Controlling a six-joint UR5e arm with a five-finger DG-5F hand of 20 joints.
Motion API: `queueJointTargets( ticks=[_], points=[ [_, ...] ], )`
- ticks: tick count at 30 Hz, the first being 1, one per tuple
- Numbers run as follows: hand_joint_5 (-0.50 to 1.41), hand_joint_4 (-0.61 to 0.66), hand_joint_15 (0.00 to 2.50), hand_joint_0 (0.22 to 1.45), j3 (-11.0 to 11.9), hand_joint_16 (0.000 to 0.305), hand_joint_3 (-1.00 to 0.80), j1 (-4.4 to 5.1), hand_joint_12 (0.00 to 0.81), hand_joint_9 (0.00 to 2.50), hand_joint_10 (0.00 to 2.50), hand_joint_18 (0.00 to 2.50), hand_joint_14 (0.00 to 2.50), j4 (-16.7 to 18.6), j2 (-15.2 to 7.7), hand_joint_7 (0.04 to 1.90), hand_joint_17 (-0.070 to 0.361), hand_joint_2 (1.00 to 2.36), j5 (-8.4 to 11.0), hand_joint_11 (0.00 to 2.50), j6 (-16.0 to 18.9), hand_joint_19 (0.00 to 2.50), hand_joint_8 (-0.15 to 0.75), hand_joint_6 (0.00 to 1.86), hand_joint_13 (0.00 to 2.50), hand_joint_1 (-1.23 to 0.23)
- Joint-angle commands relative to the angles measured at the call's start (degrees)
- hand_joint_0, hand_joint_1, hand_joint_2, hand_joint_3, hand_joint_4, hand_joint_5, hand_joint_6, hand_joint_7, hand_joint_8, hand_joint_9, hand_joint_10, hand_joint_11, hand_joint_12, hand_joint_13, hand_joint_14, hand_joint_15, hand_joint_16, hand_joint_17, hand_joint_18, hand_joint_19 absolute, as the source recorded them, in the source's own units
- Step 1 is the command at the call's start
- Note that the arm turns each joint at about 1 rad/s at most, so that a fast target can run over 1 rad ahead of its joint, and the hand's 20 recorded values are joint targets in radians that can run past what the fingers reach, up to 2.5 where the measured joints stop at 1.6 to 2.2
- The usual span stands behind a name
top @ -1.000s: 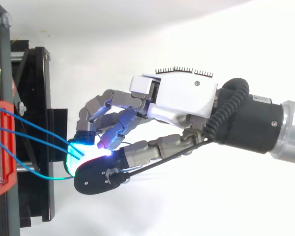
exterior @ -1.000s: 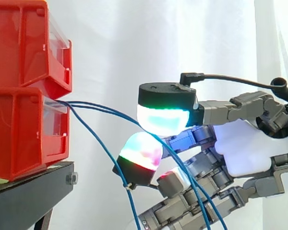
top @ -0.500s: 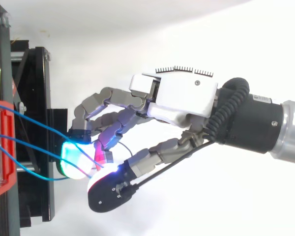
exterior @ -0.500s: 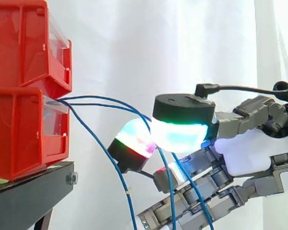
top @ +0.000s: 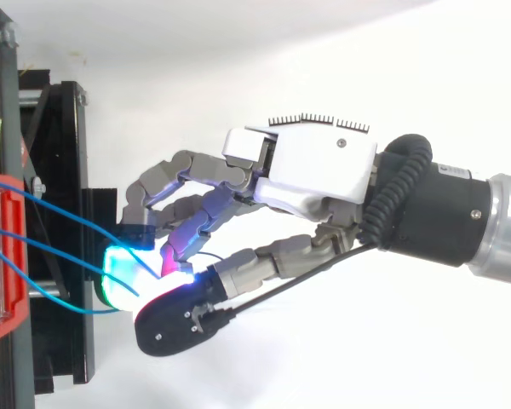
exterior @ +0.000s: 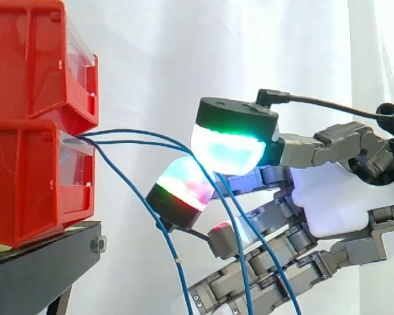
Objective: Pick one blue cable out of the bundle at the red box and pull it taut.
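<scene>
Three blue cables (exterior: 134,136) come out of the front of the lower red box (exterior: 33,184) and droop to the right and down. My hand (exterior: 328,203) reaches in from the right at the box's height. Its glowing thumb pad (exterior: 228,146) and a fingertip (exterior: 184,189) have closed together, with two cables running between them and dropping below. From above, the hand (top: 315,170) is curled, and the blue cables (top: 60,223) from the red box (top: 0,256) run to the meeting pads. The third cable (exterior: 128,190) hangs slack to the left of the pads.
A second red bin (exterior: 39,59) is stacked on the lower one, both on a black stand (exterior: 39,269). Behind hangs the white curtain (exterior: 184,52). Open room lies right of the stand, around the arm (top: 494,230).
The thumb pad, which had swung away from the fingertip half a second ago, has closed back onto it over the cables. The arm itself has barely moved.
</scene>
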Motion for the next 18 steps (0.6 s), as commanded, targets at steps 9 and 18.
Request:
queueJointTargets(
  ticks=[9,18],
  points=[
    [-0.19,-0.03,0.26,0.49,0.05,0.058,-0.5,0.0,0.418,1.0,0.01,0.5,0.01,0.0,0.0,0.89,0.129,1.0,-0.04,1.09,0.0,0.19,0.315,0.87,0.49,-0.55],
    [-0.19,0.0,0.27,0.48,0.05,0.059,-0.5,0.0,0.427,1.01,0.01,0.5,0.01,0.0,0.0,0.88,0.133,1.0,-0.04,1.09,0.0,0.21,0.326,0.87,0.5,-0.52]
  ],
)
